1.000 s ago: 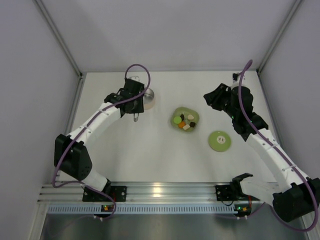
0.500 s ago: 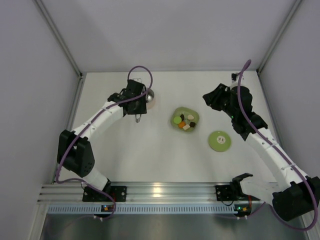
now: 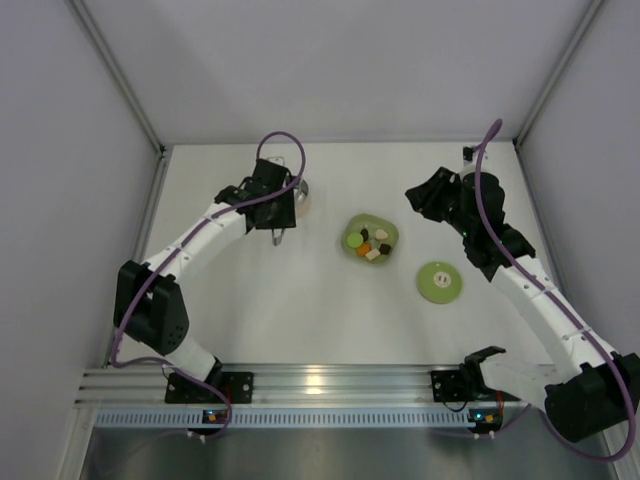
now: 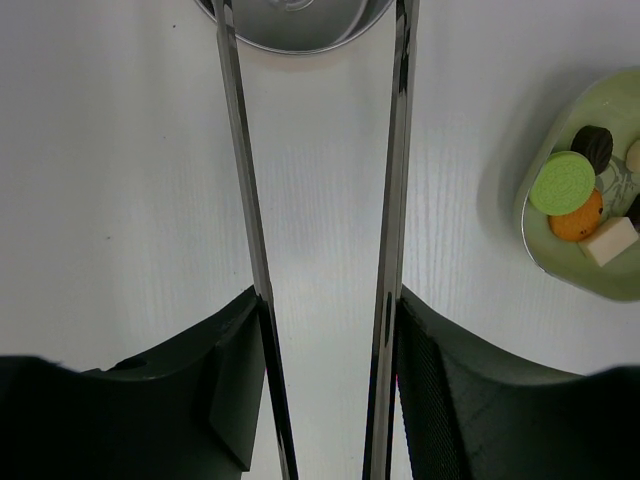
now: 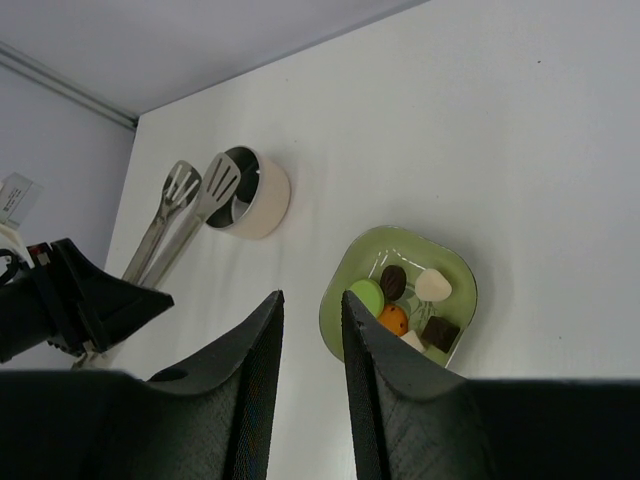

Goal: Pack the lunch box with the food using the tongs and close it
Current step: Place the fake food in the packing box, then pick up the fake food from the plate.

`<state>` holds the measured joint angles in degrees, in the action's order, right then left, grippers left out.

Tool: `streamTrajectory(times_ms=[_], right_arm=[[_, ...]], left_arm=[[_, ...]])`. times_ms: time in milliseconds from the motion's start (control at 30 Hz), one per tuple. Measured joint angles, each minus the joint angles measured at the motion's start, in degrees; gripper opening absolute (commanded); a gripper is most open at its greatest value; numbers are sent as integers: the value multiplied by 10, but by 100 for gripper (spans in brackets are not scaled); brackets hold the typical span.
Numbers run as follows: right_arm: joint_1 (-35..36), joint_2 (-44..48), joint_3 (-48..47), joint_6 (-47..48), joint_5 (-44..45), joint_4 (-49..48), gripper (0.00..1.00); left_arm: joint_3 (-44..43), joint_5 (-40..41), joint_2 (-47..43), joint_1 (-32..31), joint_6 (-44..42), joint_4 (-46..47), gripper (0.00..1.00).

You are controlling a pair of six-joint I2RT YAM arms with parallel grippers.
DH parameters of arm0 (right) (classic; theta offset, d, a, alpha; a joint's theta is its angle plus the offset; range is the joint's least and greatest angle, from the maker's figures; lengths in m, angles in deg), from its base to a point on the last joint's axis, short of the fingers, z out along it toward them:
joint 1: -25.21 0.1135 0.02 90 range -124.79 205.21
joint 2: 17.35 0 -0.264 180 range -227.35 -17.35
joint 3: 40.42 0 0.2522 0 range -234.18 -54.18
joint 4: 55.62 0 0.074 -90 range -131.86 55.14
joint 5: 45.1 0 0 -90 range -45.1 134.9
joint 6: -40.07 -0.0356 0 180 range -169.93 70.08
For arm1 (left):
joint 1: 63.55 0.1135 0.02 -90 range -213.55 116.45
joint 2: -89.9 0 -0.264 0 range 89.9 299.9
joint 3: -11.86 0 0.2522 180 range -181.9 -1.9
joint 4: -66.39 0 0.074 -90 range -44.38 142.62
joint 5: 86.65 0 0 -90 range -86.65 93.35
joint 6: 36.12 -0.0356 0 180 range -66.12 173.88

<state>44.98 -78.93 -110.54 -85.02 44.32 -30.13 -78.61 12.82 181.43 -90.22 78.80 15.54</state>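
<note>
My left gripper [image 3: 275,205] is part open, holding the silver tongs [image 4: 245,200], with one tong arm against each finger. The tongs' spread tips [image 5: 200,185] reach the rim of the lunch box [image 5: 255,195], a small round cream container with a steel inside [image 4: 290,25]. In the top view my left gripper mostly hides the lunch box [image 3: 302,196]. The food [image 3: 370,240] lies in a green rounded-square dish [image 5: 345,290]: a green disc [image 4: 562,182], plus black, orange and cream pieces. The light-green lid [image 3: 439,281] lies flat to the dish's right. My right gripper [image 5: 310,310] hovers open and empty beyond the dish.
White walls close in the table at the back and on both sides. The arms' bases and a metal rail [image 3: 320,385] run along the near edge.
My left gripper has shifted slightly towards the lunch box, covering more of it, and the tongs' arms have spread a little. The right arm has not moved.
</note>
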Motion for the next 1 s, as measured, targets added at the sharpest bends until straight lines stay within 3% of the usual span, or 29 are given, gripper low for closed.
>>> streamTrajectory(times_ms=[167, 533, 1000], right_arm=[[0, 0, 0, 0, 0, 0, 29], [0, 0, 1, 0, 0, 0, 29], [0, 0, 1, -1, 0, 0, 29]], left_arm=[[-7, -9, -6, -17, -8, -7, 54], [-31, -29, -23, -153, -35, -38, 54], [-18, -82, -23, -199, -42, -61, 54]])
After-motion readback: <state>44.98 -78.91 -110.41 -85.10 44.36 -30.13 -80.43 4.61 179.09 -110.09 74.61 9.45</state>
